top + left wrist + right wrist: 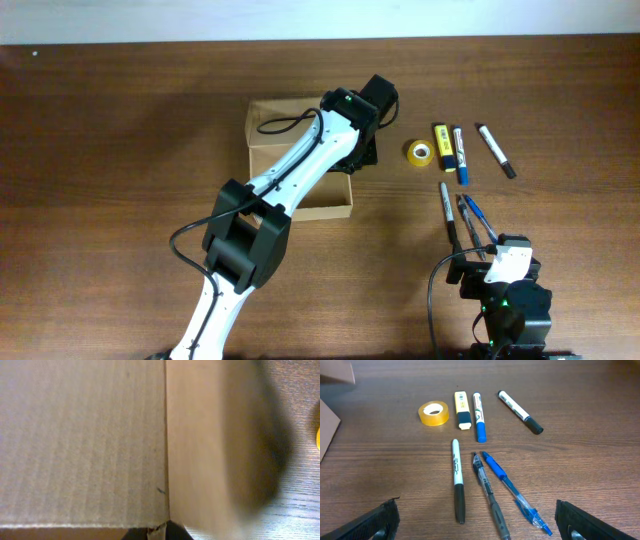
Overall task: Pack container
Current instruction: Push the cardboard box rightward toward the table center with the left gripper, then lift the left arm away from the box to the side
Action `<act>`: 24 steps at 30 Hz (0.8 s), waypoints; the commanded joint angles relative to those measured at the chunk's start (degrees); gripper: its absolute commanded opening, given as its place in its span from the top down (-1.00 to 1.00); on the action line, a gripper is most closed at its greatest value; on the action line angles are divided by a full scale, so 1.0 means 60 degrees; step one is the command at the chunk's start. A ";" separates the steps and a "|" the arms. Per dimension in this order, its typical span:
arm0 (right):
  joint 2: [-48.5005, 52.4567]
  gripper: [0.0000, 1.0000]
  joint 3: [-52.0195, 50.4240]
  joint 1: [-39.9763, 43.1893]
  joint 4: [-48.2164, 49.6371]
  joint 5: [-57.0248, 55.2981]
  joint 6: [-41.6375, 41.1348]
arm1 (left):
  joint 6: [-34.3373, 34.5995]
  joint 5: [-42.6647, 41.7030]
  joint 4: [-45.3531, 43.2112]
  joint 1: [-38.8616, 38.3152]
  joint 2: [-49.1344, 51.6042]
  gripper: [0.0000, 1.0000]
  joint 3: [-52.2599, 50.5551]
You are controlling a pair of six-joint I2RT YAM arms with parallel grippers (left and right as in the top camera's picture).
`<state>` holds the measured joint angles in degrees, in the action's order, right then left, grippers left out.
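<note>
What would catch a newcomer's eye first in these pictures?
The white and black left arm stretches diagonally across the table, its end over the cardboard container near the centre. To the right lies a neat cluster of stationery: a yellow tape roll, a yellow highlighter, markers and pens. The right gripper sits at the near right edge, wide open, facing that cluster.
</note>
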<state>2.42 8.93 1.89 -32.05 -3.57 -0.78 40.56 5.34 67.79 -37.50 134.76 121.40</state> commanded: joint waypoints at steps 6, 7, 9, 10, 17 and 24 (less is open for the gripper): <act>-0.0058 -0.98 -0.0066 0.0073 -0.0011 -0.0015 0.0044 | -0.0769 -0.0208 0.0219 -0.0029 0.0215 -0.30 0.0627; -0.0058 -0.98 -0.0069 0.0073 -0.0011 -0.0015 0.0044 | -0.0903 -0.0197 0.0390 -0.0029 0.0215 -0.34 0.0841; -0.0058 -0.98 -0.0069 0.0073 -0.0011 -0.0015 0.0044 | -0.0991 0.0087 0.0962 -0.0025 0.0215 -0.42 0.1559; -0.0058 -0.98 -0.0069 0.0073 -0.0011 -0.0015 0.0044 | -0.1038 0.0251 0.1209 -0.0011 0.0215 -0.45 0.1898; -0.0058 -0.98 -0.0069 0.0073 -0.0011 -0.0015 0.0044 | -0.1683 0.1603 0.3351 0.0073 0.0215 -0.53 0.5278; -0.0058 -0.98 -0.0069 0.0073 -0.0011 -0.0015 0.0044 | -0.2718 0.2306 0.4816 0.0871 -0.0077 -0.62 0.7675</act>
<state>2.42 8.93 1.89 -32.08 -3.57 -0.78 29.32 16.62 96.38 -35.59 135.63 165.18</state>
